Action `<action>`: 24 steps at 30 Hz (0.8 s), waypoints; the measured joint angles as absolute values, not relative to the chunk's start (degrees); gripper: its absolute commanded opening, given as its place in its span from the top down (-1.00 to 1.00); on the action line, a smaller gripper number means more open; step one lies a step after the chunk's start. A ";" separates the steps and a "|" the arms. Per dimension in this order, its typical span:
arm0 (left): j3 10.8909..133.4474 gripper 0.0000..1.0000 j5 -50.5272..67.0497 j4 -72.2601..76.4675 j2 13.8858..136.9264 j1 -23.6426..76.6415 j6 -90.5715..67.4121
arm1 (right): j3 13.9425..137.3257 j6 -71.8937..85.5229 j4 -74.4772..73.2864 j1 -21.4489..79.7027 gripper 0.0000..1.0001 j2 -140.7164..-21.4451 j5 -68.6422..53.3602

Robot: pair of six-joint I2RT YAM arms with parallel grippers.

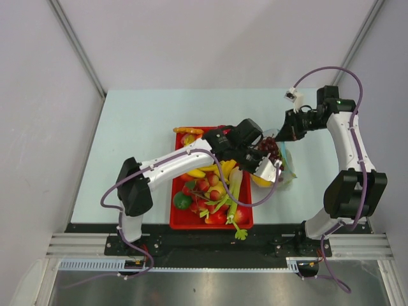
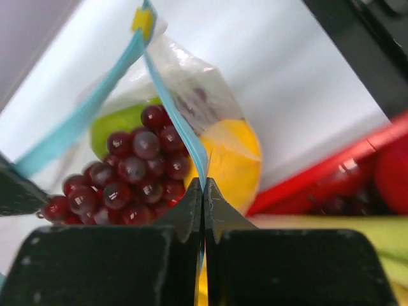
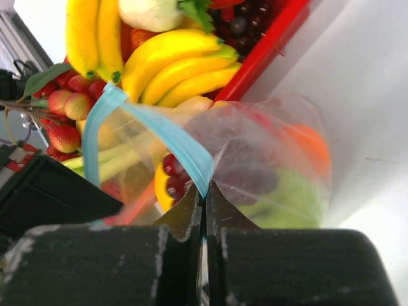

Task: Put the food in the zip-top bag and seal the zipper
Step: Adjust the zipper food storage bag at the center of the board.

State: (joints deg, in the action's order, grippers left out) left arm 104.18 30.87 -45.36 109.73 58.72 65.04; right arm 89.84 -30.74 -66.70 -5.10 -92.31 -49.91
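**A:** Left first. What's on the worktop (image 1: 140,140)?

**B:** The red tray (image 1: 177,222) sits against the near edge, about the middle, heaped with bananas (image 3: 172,60), strawberries (image 3: 67,102) and other food. Just to its right, well short of the right edge, is the zip-top bag (image 1: 285,167), mouth open. Inside are a grape bunch (image 2: 131,172), a green fruit (image 2: 115,124) and a yellow lemon (image 2: 233,153).

**A:** And the grippers?

**B:** The left gripper (image 2: 203,191) is clamped tight on the blue zipper (image 2: 175,121). Further right, the right gripper (image 3: 204,194) is pinched on another stretch of the same strip.

**A:** How will it handle?

**B:** I'd judge the film thin, limp and slippery. It's light, but sagging under the fruit. The stiffer strip is the sound place to hold, since the glossy fruit could roll out if the mouth tips.
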 measured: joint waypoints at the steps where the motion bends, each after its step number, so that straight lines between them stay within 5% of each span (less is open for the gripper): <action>1: 103.44 0.99 30.17 -41.67 109.60 58.94 62.50 | 89.82 -31.09 -66.89 -4.49 1.00 -91.64 -49.87; 5: 99.20 1.00 28.42 -30.06 108.57 58.89 51.90 | 89.82 -31.55 -66.50 -1.06 0.84 -88.75 -49.80; 8: 97.21 1.00 27.09 -22.65 108.53 58.24 40.82 | 89.82 -31.70 -65.60 1.85 -0.23 -87.22 -49.71; 9: 97.06 1.00 26.83 -21.02 108.55 57.80 37.41 | 89.82 -31.68 -65.34 2.37 -0.89 -86.76 -49.67; 10: 97.06 0.99 26.63 -19.90 108.55 57.34 35.00 | 89.76 -31.29 -65.14 2.52 -0.99 -86.26 -49.63; 18: 96.40 0.99 27.62 -11.18 108.55 51.05 18.79 | 87.02 -36.97 -63.77 -19.53 -0.99 -76.51 -52.40; 24: 95.46 1.00 29.17 -9.17 108.36 48.80 16.60 | 81.82 -49.41 -69.56 -27.57 -0.76 -69.17 -56.49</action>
State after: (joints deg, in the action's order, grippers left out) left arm 95.46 29.17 -9.17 108.36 48.80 16.60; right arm 81.82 -49.41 -69.56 -27.57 -69.17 -56.49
